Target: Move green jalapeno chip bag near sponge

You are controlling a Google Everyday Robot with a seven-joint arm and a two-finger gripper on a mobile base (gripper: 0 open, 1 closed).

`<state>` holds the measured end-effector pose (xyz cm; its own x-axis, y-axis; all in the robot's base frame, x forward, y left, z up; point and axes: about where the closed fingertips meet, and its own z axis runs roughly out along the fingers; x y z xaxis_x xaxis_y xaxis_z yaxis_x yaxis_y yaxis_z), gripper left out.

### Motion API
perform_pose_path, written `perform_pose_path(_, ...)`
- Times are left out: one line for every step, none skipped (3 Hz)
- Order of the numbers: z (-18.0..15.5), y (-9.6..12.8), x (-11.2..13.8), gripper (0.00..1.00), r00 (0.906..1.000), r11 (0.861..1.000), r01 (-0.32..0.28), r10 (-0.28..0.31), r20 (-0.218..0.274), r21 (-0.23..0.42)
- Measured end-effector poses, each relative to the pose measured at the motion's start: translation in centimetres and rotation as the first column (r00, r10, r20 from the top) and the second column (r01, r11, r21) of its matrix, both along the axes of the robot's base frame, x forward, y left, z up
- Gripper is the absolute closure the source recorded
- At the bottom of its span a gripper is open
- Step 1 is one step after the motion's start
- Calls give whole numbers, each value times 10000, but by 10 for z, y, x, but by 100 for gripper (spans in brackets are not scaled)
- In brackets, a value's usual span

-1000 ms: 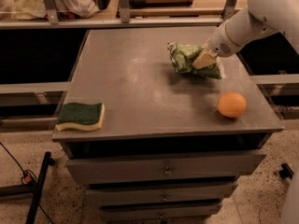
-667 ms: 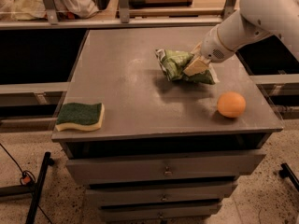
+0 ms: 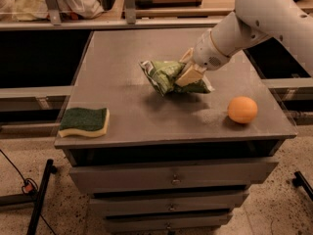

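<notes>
The green jalapeno chip bag (image 3: 164, 76) is a crumpled shiny green foil bag with pale print, held just above the middle of the grey tabletop (image 3: 117, 58). My gripper (image 3: 188, 74) comes in from the upper right on a white arm and is shut on the bag's right half. The sponge (image 3: 84, 121), dark green on top over pale yellow foam, lies flat at the front left corner of the table, well to the left of the bag and nearer the front edge.
A round orange fruit (image 3: 242, 109) sits near the table's front right corner. Drawers (image 3: 171, 180) are below the tabletop. A shelf with cloth and a board runs behind the table. A black stand leg and cable are on the floor at left.
My gripper has carried the chip bag leftward and toward the front, away from the back right of the table, closer to the sponge. The sponge and orange have not moved.
</notes>
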<state>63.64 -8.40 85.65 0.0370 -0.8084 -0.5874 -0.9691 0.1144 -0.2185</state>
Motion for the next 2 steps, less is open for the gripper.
perform_pose_path(5, 29, -11, 100, 9956, 9952, -933, 932, 72, 297)
perform_pose_path(7, 51, -21, 100, 9872, 9854, -1592, 1596, -3, 599)
